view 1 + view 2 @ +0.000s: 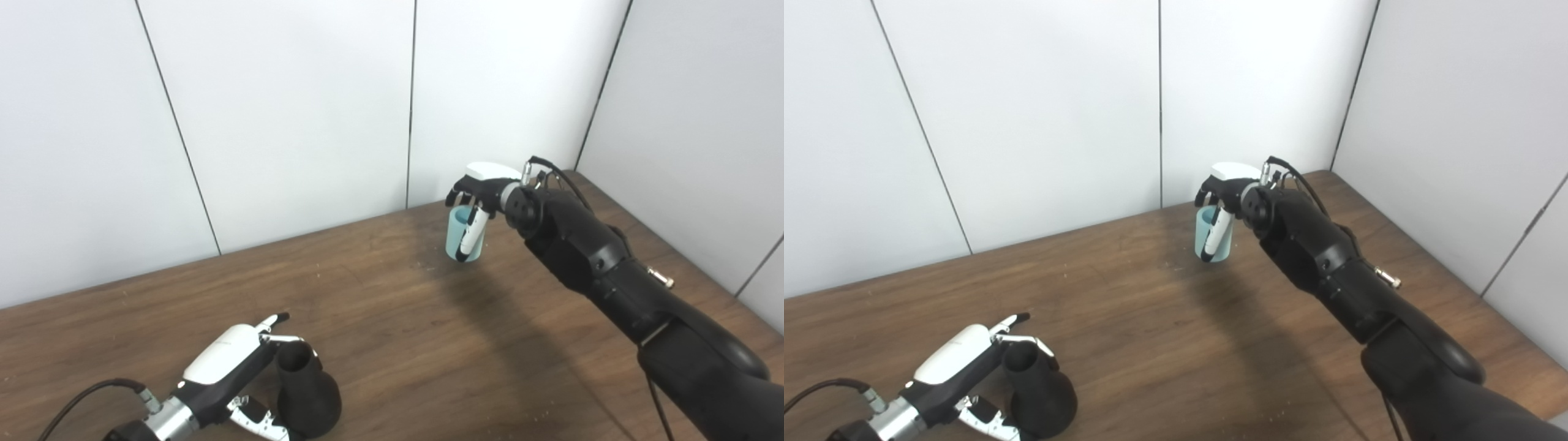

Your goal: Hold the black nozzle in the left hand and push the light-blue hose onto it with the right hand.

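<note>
The black nozzle (306, 392) stands upright on the wooden table (392, 318) at the front left, wide base down. My left hand (236, 367) wraps it: fingers curl around the far side of the neck, and the thumb lies beside the flared base. The light-blue hose (458, 236), a short upright tube, stands at the back right of the table. My right hand (484, 190) reaches over it from the right, with its thumb down the front and its fingers behind the rim. Both also show in the right eye view: nozzle (1038, 392), hose (1206, 236).
White wall panels close off the back and the right side of the table. The table's right edge runs close beside my right arm (612, 275). Bare wood lies between the nozzle and the hose.
</note>
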Action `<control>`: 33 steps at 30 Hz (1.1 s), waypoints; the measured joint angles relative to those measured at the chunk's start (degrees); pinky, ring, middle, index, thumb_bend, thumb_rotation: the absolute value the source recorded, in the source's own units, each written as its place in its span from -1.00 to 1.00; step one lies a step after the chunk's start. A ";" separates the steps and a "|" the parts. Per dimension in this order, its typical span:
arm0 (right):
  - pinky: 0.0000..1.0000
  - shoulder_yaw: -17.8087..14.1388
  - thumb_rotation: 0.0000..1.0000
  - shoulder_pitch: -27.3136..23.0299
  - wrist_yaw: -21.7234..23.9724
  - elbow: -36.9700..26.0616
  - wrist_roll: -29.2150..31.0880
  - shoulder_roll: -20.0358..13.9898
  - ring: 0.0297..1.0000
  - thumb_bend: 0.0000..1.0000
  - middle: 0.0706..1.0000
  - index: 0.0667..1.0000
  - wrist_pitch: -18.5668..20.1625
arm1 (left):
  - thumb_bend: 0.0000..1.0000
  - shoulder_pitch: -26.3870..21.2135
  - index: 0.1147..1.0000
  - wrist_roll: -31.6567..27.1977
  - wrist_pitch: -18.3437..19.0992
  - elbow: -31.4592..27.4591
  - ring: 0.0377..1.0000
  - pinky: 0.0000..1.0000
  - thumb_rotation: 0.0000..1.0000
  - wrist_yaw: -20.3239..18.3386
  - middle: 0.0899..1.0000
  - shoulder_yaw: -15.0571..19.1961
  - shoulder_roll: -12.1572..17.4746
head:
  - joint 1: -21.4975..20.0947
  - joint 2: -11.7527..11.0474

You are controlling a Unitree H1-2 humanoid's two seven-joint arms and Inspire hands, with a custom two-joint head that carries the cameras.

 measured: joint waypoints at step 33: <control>-0.29 -1.35 -1.00 2.57 -3.90 -4.46 -0.72 0.21 -0.16 0.00 -0.10 -0.11 -0.27 | 0.05 -0.33 -0.14 0.00 0.00 -0.16 0.10 1.00 -1.00 -0.92 -0.22 0.13 0.24 | 0.97 1.06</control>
